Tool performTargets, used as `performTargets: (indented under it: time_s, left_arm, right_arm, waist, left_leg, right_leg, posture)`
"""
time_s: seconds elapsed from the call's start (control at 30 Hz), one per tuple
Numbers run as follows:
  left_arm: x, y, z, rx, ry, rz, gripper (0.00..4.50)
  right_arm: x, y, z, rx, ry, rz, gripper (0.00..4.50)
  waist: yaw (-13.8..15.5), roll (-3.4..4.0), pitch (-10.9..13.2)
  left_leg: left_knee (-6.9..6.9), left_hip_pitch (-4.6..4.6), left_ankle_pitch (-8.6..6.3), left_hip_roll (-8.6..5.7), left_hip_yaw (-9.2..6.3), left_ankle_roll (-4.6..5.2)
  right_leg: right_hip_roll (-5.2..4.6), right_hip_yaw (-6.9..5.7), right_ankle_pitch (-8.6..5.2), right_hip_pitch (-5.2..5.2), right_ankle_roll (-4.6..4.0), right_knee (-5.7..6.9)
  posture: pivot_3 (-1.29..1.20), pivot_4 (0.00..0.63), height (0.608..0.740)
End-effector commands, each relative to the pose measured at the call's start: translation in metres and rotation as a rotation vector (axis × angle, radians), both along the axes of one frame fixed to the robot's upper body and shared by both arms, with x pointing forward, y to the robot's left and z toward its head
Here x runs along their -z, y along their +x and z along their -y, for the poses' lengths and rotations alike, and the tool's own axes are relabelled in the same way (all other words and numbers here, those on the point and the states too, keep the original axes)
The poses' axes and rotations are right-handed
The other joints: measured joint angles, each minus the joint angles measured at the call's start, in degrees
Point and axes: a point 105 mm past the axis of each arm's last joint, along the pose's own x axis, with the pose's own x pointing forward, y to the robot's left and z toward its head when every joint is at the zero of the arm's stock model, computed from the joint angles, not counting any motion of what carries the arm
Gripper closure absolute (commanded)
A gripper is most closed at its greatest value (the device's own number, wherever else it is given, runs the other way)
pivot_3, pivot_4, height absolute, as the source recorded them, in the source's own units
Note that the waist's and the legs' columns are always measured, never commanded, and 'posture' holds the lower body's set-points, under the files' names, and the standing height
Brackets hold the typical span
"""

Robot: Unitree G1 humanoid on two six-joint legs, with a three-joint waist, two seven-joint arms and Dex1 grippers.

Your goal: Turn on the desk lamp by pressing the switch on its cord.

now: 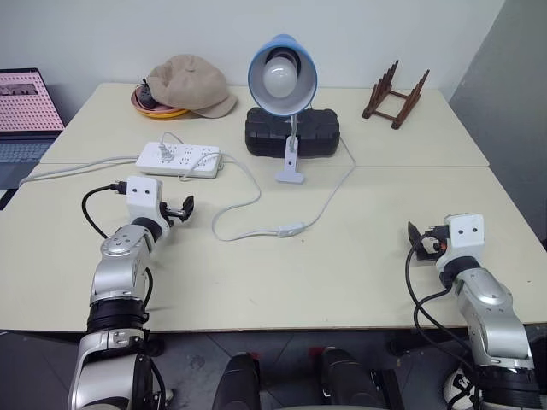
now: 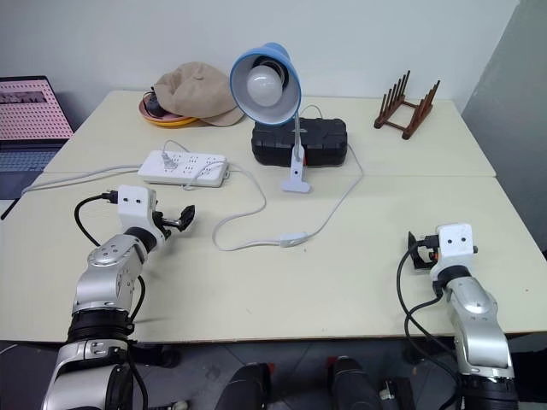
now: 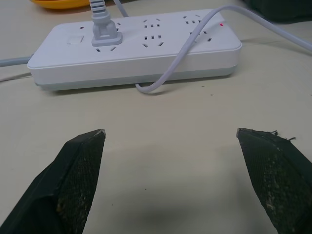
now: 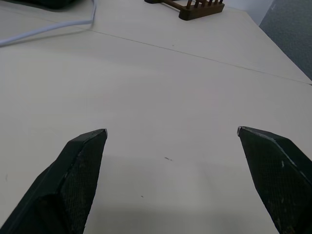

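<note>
A: We see the desk lamp (image 1: 283,73) standing at about twelve o'clock on the table (image 1: 256,282), its light-blue dome shade tipped toward us with a big round white bulb inside, unlit. A thin white neck runs down to a small white base, just in front of a black case (image 1: 292,132).

B: And the cord (image 1: 333,196)? We follow it as a thin white cable looping from the base out toward one o'clock, then curving back to the middle of the table. The switch (image 1: 291,229) sits there, a small white oblong slightly thicker than the cable, lying flat on the tabletop.

A: Past the switch the cord bends round and climbs to the power strip (image 1: 179,159) at eleven o'clock.

B: Our left gripper (image 1: 183,207) hangs near nine o'clock, its fingers spread wide with nothing between them, pointing at the power strip. It is well apart from the switch.

A: Our right gripper (image 1: 414,235) sits near four o'clock, fingers likewise spread and empty over bare tabletop.

B: At the far edge we note a cap (image 1: 190,84) and a wooden rack (image 1: 395,96).
</note>
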Motion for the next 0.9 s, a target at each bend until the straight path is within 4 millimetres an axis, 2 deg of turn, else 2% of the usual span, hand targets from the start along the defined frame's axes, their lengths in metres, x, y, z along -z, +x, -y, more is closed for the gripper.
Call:
performTargets:
  time_s: [0.03,0.13,0.33,0.43,0.57,0.63,0.77,0.9]
  left_arm:
    - [-0.018,0.000,-0.001,0.000,0.032,0.057,0.01]
    - [-0.023,-0.002,0.000,0.048,0.044,0.062,0.01]
    - [-0.041,-0.002,0.022,0.304,0.140,0.040,0.01]
    - [-0.052,-0.009,0.056,0.603,0.250,-0.028,0.01]
    - [-0.056,-0.020,0.092,0.904,0.366,-0.112,0.01]
    - [-0.054,-0.024,0.105,1.004,0.416,-0.140,0.01]
    - [-0.041,-0.036,0.150,1.279,0.509,-0.206,0.01]
    - [-0.029,-0.032,0.172,1.362,0.561,-0.196,0.01]
  right_arm:
    - [-0.013,0.002,0.002,-0.003,-0.013,0.048,0.00]
    - [-0.014,0.002,-0.003,-0.039,-0.018,0.044,0.00]
    - [-0.027,-0.001,-0.025,-0.253,-0.005,0.023,0.00]
    - [-0.038,-0.017,-0.058,-0.531,0.011,-0.028,0.00]
    - [-0.036,-0.043,-0.088,-0.774,0.011,-0.139,0.00]
    - [-0.034,-0.050,-0.095,-0.825,0.012,-0.175,0.00]
    - [-0.027,-0.063,-0.120,-0.886,0.050,-0.205,0.00]
    - [-0.022,-0.067,-0.131,-0.868,0.056,-0.201,0.00]
  waist:
    - [0.0,0.00,0.0]
    - [0.0,0.00,0.0]
    - [-0.1,0.00,0.0]
    - [-0.1,0.00,0.0]
    - [0.1,0.01,0.0]
    - [0.0,0.01,0.0]
    - [0.0,0.01,0.0]
    - [0.0,0.01,0.0]
  left_leg:
    - [0.00,0.00,0.00,0.00,0.00,0.00]
    - [0.00,0.00,0.00,0.00,0.00,0.00]
    - [-0.05,-0.02,0.00,0.00,0.00,0.00]
    - [-0.05,-0.02,0.00,0.00,0.00,0.00]
    - [-0.08,-0.13,0.00,0.00,-0.01,0.00]
    - [-0.08,-0.13,-0.01,0.00,0.00,0.00]
    - [-0.09,-0.18,-0.02,0.00,0.01,0.00]
    - [-0.09,-0.19,-0.01,0.00,-0.01,0.01]
  right_leg:
    - [0.00,0.00,0.00,0.00,0.00,0.00]
    - [0.00,0.00,0.00,0.00,0.00,0.00]
    - [0.00,0.00,-0.02,-0.02,-0.02,-0.05]
    - [0.00,-0.01,-0.02,-0.01,-0.04,-0.06]
    - [-0.01,-0.03,-0.03,-0.08,-0.05,-0.13]
    - [-0.01,-0.02,-0.04,-0.04,-0.05,-0.22]
    - [-0.01,-0.02,-0.07,-0.08,-0.06,-0.25]
    - [0.00,-0.02,-0.07,-0.09,-0.06,-0.23]
  posture:
    - [0.00,0.150,0.740]
    - [0.00,0.150,0.740]
    - [0.00,0.150,0.740]
    - [0.00,0.150,0.740]
    - [0.00,0.150,0.740]
    - [0.00,0.150,0.740]
    - [0.00,0.150,0.740]
    - [0.00,0.150,0.740]
